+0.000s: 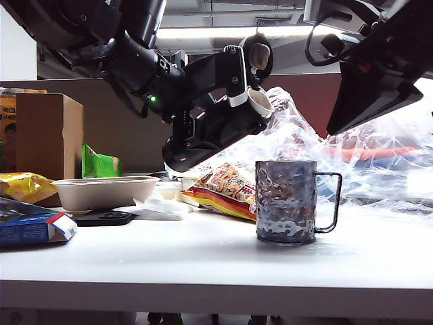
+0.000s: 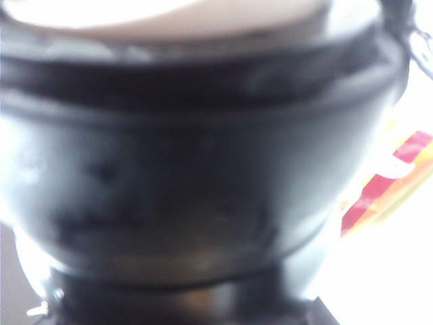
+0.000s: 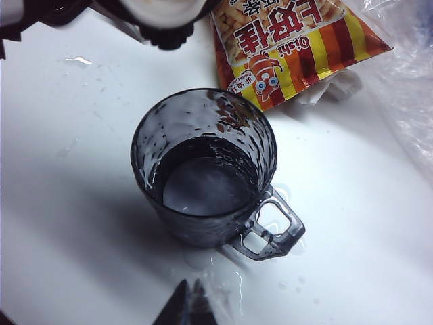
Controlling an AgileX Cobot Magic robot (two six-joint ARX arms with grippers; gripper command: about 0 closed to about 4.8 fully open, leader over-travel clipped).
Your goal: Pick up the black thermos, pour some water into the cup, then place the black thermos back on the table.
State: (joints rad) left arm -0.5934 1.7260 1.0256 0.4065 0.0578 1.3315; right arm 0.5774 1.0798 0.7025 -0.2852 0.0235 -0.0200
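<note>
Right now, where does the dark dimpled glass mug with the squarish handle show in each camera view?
Exterior view: the dark dimpled mug stands upright on the white table, right of centre, handle to the right.
Left wrist view: not in it; the tilted black thermos, held in the left gripper, fills the picture.
Right wrist view: centre, seen from above, water inside.
Shared landmark: the red-and-yellow striped snack bag, behind the mug.

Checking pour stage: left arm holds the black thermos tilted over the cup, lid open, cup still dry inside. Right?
Not quite: the cup already has water pooled at the bottom, per the right wrist view. The black thermos is tilted beside it, lid open.
</note>
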